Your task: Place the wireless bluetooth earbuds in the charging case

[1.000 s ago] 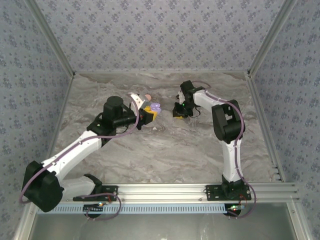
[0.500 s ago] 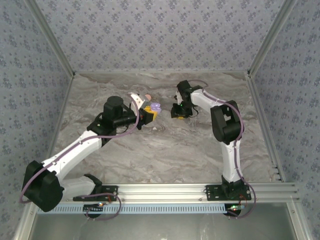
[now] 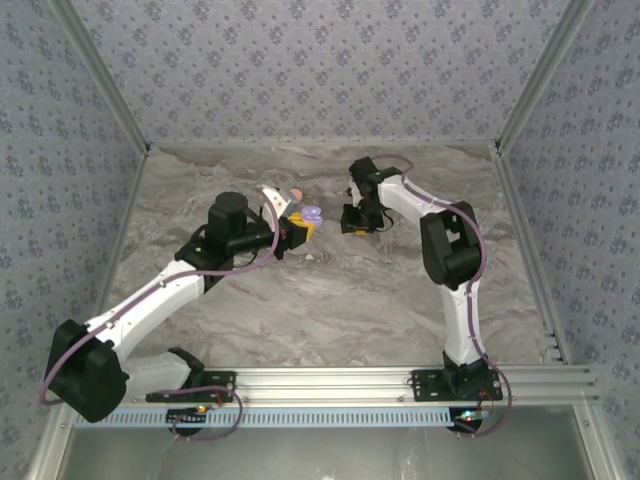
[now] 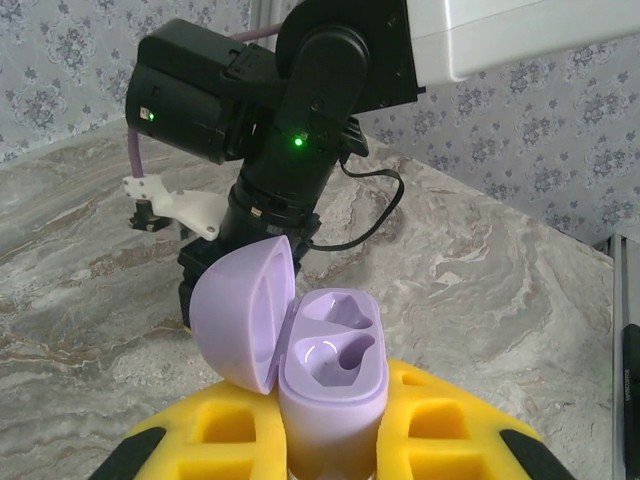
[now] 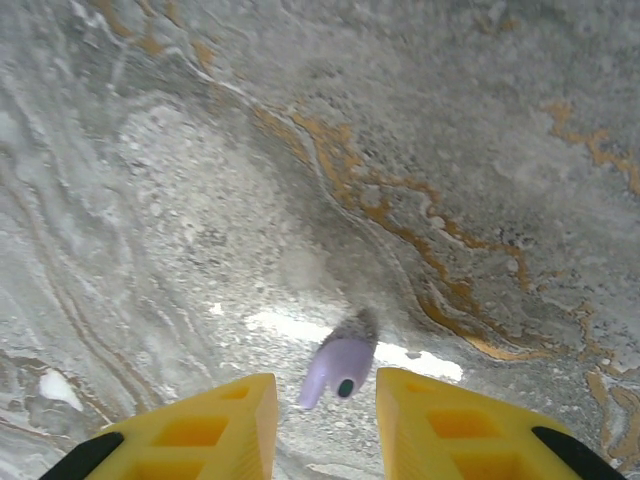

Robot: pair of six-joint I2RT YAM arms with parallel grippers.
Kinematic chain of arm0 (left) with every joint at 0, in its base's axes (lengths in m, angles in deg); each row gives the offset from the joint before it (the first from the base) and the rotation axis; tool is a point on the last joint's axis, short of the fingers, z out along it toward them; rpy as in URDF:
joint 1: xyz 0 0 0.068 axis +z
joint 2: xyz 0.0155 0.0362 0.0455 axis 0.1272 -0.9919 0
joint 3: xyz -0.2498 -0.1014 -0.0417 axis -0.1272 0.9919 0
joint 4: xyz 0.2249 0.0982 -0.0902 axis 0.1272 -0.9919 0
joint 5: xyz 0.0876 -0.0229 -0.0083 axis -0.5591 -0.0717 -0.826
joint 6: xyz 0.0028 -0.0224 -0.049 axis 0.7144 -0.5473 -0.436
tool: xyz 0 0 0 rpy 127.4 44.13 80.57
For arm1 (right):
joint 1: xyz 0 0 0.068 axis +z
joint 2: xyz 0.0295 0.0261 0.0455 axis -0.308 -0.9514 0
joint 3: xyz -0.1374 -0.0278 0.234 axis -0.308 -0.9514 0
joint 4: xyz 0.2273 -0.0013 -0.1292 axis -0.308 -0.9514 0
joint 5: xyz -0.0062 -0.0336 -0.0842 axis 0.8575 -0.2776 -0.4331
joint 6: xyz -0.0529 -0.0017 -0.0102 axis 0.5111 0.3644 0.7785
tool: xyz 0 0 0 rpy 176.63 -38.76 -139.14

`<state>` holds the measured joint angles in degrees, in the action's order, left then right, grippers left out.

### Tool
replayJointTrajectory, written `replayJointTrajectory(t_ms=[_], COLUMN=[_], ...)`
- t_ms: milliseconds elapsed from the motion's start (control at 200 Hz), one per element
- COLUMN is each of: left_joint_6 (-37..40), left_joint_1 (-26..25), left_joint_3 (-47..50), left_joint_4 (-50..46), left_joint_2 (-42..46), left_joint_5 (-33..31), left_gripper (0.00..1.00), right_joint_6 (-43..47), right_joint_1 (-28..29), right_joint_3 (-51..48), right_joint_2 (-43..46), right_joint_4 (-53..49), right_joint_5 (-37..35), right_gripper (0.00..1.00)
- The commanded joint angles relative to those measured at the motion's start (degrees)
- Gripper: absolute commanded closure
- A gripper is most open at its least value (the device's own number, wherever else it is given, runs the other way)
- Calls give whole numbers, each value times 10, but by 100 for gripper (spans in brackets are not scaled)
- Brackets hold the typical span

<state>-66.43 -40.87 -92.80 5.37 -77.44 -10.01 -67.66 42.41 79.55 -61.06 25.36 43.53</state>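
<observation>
The tiny lilac earbud [image 5: 340, 368] lies on the table [image 5: 450, 150] toward its far edge, between the right gripper's [image 5: 327, 410] parted fingers, likely light, hard and slippery, best pinched across its bulb, while the left gripper [image 4: 330, 440] clamps the open charging case [image 4: 335, 370].

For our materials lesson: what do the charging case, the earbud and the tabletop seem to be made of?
Charging case: smooth lilac plastic, probably; soft gloss, a light reflection inside.
Earbud: matching lilac plastic, satin.
Tabletop: marble-patterned, grey with rust veins; stone or printed laminate, unclear.
</observation>
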Motion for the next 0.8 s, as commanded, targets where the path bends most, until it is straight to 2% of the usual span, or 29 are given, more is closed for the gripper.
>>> replayJointTrajectory(t_ms=[0, 475, 565, 695, 800], left_joint_6=[-2, -3, -3, -3, -3], left_joint_1=[-3, -3, -3, -3, -3], left_joint_3=[-24, -25, -25, -25, -23], left_joint_4=[7, 8, 7, 7, 7], left_joint_2=[-2, -6, -6, -5, -5], left_joint_5=[15, 16, 16, 16, 17], left_gripper=[90, 90, 90, 90, 90], right_joint_6=[-2, 16, 11, -8, -18], right_joint_1=[7, 18, 20, 21, 20], right_joint_3=[23, 41, 37, 36, 35], right_joint_2=[-15, -6, 5, 11, 7], right_joint_4=[-25, -19, -16, -33, -43], right_joint_5=[1, 9, -11, -76, -86], right_gripper=[67, 66, 66, 66, 66])
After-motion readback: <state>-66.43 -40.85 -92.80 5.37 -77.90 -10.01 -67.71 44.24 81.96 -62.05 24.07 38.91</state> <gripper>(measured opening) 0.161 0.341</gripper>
